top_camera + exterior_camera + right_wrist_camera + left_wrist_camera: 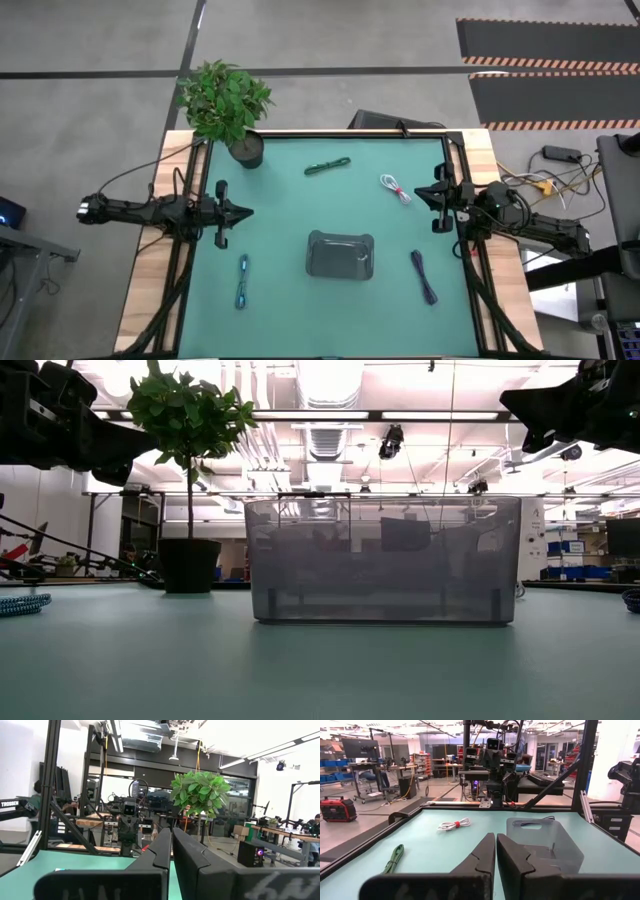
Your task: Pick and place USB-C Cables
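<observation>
- Work surface: a green table top [300, 250] on a wooden base, seen whole in the high view.
- Left gripper [244, 211]: held above the table's left edge, about halfway along it, pointing toward the centre. Jaws clenched, fingers pressed together in the left wrist view, nothing between them.
- Right gripper [420, 193]: held above the table's right edge, toward the far right corner, pointing inward. Jaws clenched, nothing grasped.
- Grey tray [341, 254]: sits near the middle of the table, a little toward the near edge. Translucent walls; none of the cables lies in it in the high view.
- Green cable [327, 166]: lies flat near the far edge, about midway along it, well apart from the tray.
- White cable with a red tie [396, 187]: lies toward the far right corner, near the right gripper but not touching it.
- Light blue cable [242, 281]: lies toward the near left corner, between the tray and the left edge, apart from both.
- Dark navy cable [424, 276]: lies toward the near right corner, to the right of the tray, not touching it.
- Potted plant [228, 106]: stands upright in a dark pot at the far left corner.
- All four cables rest on the table surface, each separate from the others.
</observation>
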